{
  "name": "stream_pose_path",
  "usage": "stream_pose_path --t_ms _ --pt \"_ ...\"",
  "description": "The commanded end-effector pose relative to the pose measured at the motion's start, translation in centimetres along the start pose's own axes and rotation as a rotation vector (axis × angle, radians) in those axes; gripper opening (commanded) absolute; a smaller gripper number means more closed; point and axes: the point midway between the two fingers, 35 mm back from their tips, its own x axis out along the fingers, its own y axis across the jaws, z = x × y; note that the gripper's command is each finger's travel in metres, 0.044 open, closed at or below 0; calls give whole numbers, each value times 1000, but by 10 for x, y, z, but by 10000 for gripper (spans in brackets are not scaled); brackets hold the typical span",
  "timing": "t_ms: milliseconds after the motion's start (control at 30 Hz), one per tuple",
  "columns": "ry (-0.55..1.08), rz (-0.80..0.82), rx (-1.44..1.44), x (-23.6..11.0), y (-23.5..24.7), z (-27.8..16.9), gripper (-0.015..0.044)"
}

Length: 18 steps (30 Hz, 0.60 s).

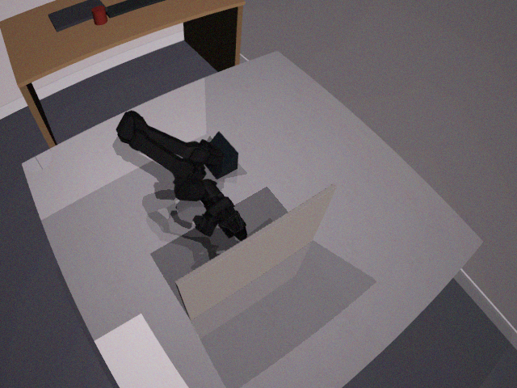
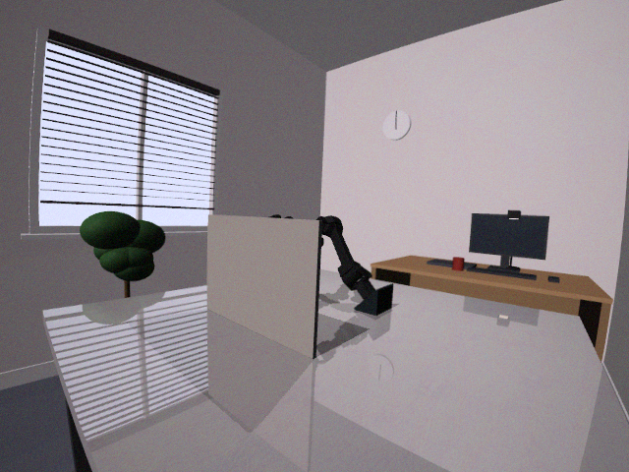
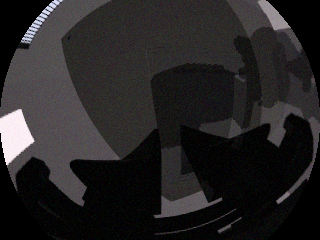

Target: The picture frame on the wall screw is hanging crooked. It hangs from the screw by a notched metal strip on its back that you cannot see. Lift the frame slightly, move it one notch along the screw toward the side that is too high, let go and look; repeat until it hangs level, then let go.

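The upright beige wall panel shows its back in the top and exterior views and hides the frame and screw there. In the wrist view the panel's front is very dark. A darker, roughly rectangular shape, apparently the picture frame, reaches down to the fingers; its outline blurs into shadow, so I cannot tell its tilt. My gripper is close to the panel's front, fingers near each other with a narrow part of the frame between them. It is shut on the frame. The screw and notched strip cannot be seen.
The arm's base stands on the table, on the panel's front side. A wooden desk with a red mug stands beyond the table. The panel's upper edge rises beside the gripper.
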Motion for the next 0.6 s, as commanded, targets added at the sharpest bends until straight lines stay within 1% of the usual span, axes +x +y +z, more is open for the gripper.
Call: stream_pose_path --t_ms 0,567 --pt "3 10 4 0 2 -1 0" --pt "3 10 4 0 1 -1 0"
